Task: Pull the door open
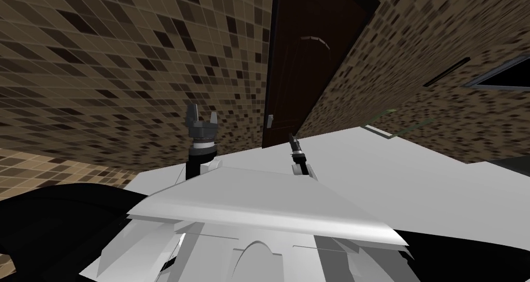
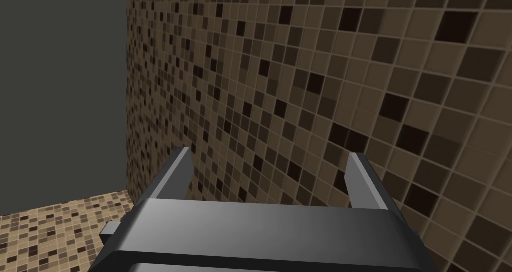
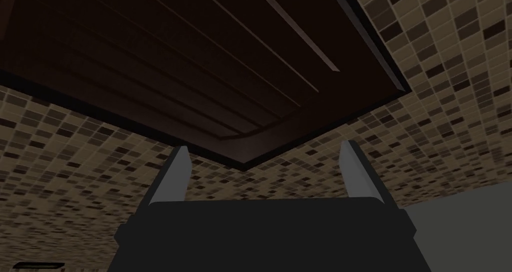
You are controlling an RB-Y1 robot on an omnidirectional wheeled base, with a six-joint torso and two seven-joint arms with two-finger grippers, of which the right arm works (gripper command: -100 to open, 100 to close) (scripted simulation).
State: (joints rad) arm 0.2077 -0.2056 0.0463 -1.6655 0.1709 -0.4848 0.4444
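Note:
A dark brown panelled door (image 1: 300, 72) stands ahead between mosaic-tiled walls, with a small light handle (image 1: 269, 120) low on its left edge. My right gripper (image 1: 292, 136) is just right of and below that handle, a short way off it. In the right wrist view the right gripper (image 3: 265, 151) is open and empty, and it faces the door's (image 3: 175, 49) grooved panel and one of its corners. My left gripper (image 1: 203, 113) is raised left of the door. The left gripper (image 2: 270, 156) is open before a tiled wall.
Brown mosaic walls (image 1: 129, 61) close in on both sides of the door. The right wall carries a dark slot (image 1: 447, 71) and a black opening (image 1: 504, 77). A thin greenish rail (image 1: 383, 123) sits low on it. Mosaic floor (image 2: 50, 229) meets a plain grey plane (image 2: 60, 84).

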